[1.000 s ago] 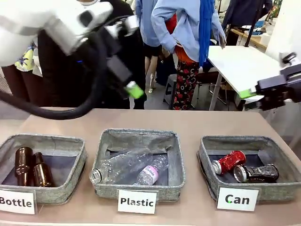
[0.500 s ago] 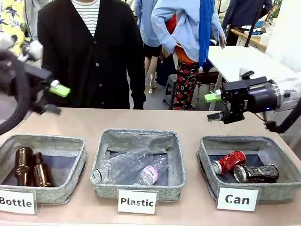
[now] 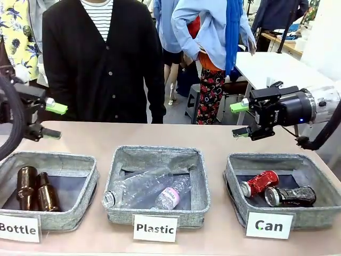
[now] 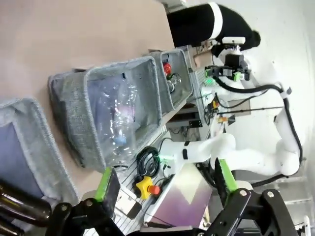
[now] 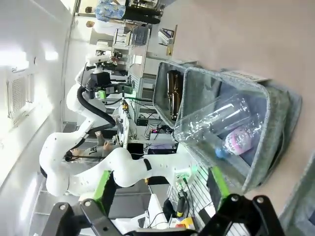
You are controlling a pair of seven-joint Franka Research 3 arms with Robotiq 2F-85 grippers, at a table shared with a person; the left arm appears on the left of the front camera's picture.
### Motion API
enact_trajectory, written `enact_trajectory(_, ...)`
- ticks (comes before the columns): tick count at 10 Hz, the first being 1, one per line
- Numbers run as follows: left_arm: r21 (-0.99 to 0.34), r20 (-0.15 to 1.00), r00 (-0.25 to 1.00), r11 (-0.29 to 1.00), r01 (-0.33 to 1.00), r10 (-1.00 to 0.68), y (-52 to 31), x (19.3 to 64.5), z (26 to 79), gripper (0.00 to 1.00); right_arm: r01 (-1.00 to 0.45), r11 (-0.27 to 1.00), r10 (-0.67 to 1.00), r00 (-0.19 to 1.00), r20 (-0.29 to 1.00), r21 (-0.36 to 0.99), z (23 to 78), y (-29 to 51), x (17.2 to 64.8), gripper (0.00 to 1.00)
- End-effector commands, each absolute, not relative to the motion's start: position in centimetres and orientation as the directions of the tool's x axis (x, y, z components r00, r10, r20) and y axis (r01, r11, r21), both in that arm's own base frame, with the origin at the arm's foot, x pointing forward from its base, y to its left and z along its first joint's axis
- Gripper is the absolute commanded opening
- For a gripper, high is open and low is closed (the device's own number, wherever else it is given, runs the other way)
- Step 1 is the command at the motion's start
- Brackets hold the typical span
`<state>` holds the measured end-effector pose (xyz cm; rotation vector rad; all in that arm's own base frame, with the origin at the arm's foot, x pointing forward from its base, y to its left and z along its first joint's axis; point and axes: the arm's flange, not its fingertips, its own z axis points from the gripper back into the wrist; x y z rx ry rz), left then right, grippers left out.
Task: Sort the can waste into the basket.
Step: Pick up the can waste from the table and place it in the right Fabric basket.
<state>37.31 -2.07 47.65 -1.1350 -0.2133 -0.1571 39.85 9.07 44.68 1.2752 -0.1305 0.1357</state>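
Note:
The can waste lies in the basket [image 3: 232,178] signed "Can" at the right. It is a red can [image 3: 259,183] and, beside it, a black can [image 3: 290,196]. My right gripper [image 3: 240,119] hovers open and empty above that basket's far left corner, fingers pointing left. At the table's far left, my left gripper [image 3: 53,121] hangs open and empty above the "Bottle" basket's far edge. The left wrist view has its own gripper [image 4: 165,181] open, with the basket [image 4: 186,69] and red can [image 4: 167,67] far off. In the right wrist view the gripper [image 5: 160,187] is open.
The middle "Plastic" basket [image 3: 200,181] holds clear plastic bottles [image 3: 146,189]. The left "Bottle" basket [image 3: 88,184] holds brown bottles [image 3: 34,189]. A person in a black cardigan [image 3: 104,58] stands at the table's far edge, with others behind. Bare tabletop [image 3: 160,136] lies beyond the baskets.
My left arm has swung from above the middle of the table out to the far left. My right gripper came in from the right edge and now holds above the "Can" basket.

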Motion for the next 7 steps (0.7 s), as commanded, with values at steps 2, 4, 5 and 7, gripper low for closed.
enact_trajectory(2, -0.877, 0.242, 0.970, 0.419, 0.233, -0.033, -1.35, 37.42, 47.64, 1.00, -0.199, 0.296, 0.026, 0.979, 0.200, 0.934, 44.36, 9.09, 39.45, 1.00)
enact_trajectory(4, -0.877, 0.242, 0.970, 0.419, 0.233, -0.033, -1.35, 37.42, 47.64, 1.00, -0.199, 0.296, 0.026, 0.979, 0.200, 0.934, 44.36, 9.09, 39.45, 1.00)
enact_trajectory(5, -0.877, 0.242, 0.970, 0.419, 0.233, -0.033, -1.35, 37.42, 47.64, 1.00, -0.199, 0.296, 0.026, 0.979, 0.200, 0.934, 44.36, 9.09, 39.45, 1.00)
enact_trajectory(7, -0.877, 0.242, 0.970, 0.419, 0.233, -0.033, -1.35, 37.42, 47.64, 1.00, -0.199, 0.296, 0.026, 0.979, 0.200, 0.934, 44.36, 9.09, 39.45, 1.00)
